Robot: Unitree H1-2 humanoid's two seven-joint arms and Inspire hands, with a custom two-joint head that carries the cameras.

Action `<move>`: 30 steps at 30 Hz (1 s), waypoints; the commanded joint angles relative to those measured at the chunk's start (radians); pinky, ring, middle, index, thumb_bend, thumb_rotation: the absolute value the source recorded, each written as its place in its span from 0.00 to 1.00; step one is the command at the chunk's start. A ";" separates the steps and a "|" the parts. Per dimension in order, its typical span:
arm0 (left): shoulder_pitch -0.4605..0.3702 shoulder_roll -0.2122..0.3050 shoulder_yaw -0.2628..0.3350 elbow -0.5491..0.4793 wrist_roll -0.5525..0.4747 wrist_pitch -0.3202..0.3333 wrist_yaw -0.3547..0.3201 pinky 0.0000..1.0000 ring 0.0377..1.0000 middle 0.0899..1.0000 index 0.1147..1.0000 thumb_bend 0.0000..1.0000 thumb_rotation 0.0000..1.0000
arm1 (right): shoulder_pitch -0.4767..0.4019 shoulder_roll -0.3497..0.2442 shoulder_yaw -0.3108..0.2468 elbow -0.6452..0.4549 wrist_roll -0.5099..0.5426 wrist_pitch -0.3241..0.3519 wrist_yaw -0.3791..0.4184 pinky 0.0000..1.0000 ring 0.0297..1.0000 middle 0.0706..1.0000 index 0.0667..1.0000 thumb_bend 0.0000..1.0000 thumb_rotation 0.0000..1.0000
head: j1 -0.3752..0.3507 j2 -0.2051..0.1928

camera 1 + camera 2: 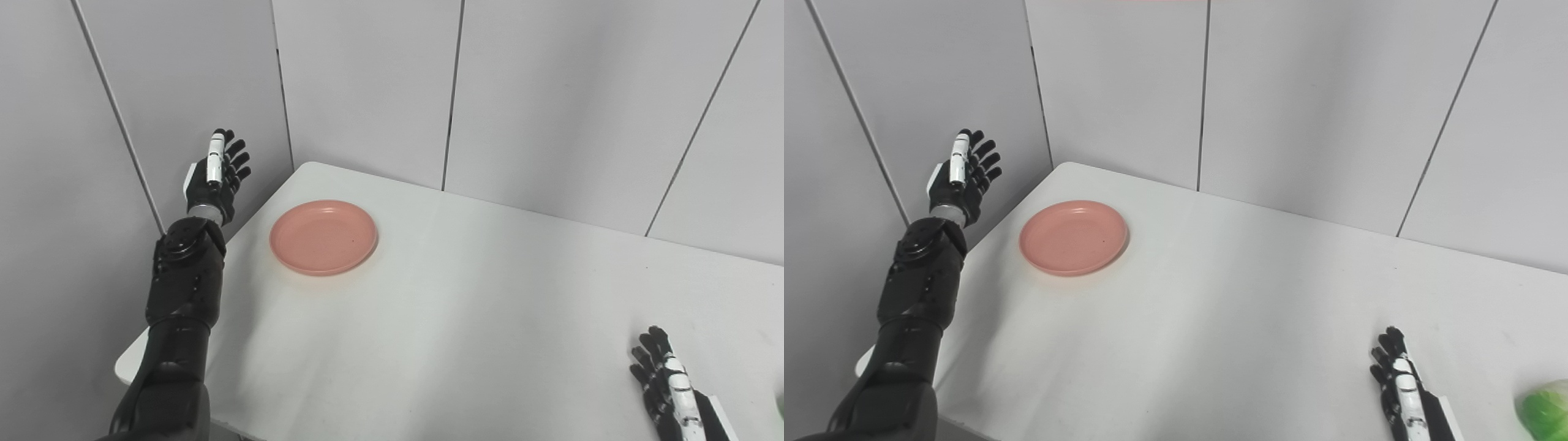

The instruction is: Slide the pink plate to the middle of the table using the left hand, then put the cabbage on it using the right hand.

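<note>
The pink plate (323, 236) lies flat near the far left corner of the white table (478, 306). My left hand (215, 177) is raised off the table's left edge, beside the plate and apart from it, fingers spread and open, holding nothing. My right hand (1399, 380) rests low at the front right, fingers extended, open and empty. The green cabbage (1545, 409) sits at the right edge of the right eye view, just right of that hand; in the left eye view only a sliver shows.
Grey wall panels (367, 86) close in the table at the back and left. The table's left edge and rounded front left corner (125, 367) lie under my left forearm.
</note>
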 commanded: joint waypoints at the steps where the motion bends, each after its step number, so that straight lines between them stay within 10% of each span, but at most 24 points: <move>1: -0.039 0.039 -0.001 0.006 -0.006 -0.058 -0.018 0.93 0.92 0.91 0.90 0.35 1.00 | 0.005 -0.010 -0.003 -0.020 -0.004 0.037 -0.002 1.00 1.00 1.00 1.00 0.06 1.00 | 0.000 0.002; 30: -0.020 -0.012 -0.043 0.214 -0.020 -0.155 -0.034 0.93 0.93 0.92 0.91 0.34 1.00 | 0.014 -0.010 -0.005 -0.045 -0.001 0.059 -0.003 1.00 1.00 1.00 1.00 0.07 1.00 | -0.007 0.021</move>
